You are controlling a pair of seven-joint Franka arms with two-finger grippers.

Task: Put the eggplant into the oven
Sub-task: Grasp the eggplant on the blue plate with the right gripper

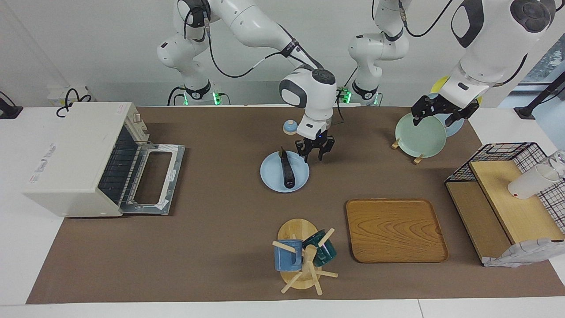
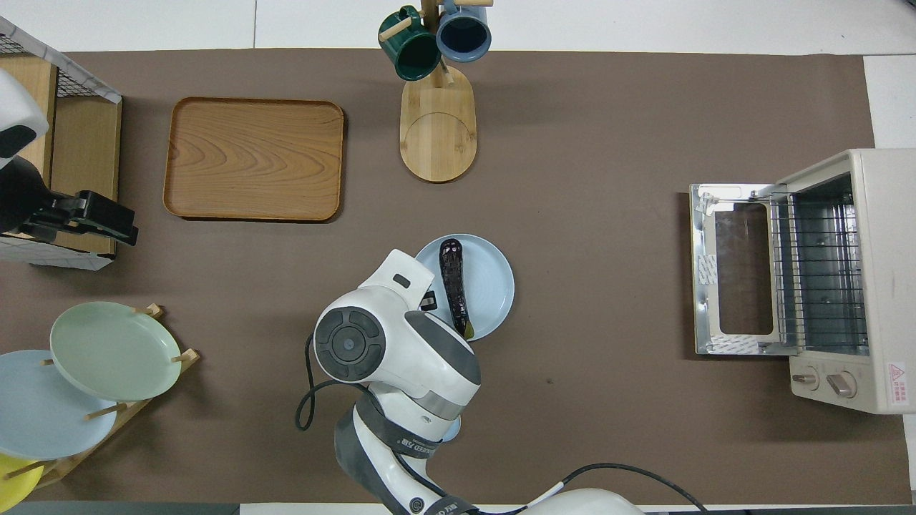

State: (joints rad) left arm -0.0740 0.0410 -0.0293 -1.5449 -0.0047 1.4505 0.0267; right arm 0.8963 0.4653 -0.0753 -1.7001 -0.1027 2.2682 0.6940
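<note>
The eggplant (image 1: 287, 170) lies lengthwise on a light blue plate (image 1: 271, 181) in the middle of the table, its stem tip toward the robots; it also shows in the overhead view (image 2: 453, 282) on the plate (image 2: 495, 286). My right gripper (image 1: 314, 153) is open and empty, low over the plate's edge beside the eggplant's stem end, not touching it. The oven (image 1: 75, 154) stands at the right arm's end of the table, its door (image 1: 154, 176) folded down open and the wire rack (image 2: 819, 272) showing. My left gripper (image 1: 437, 114) waits raised over the edge of the wire-and-wood shelf.
A mug tree (image 1: 304, 256) with a blue and a green mug and a wooden tray (image 1: 395, 229) lie farther from the robots than the plate. A rack with a green plate (image 1: 419, 134) and a wire-and-wood shelf (image 1: 507, 198) with a white cup stand at the left arm's end.
</note>
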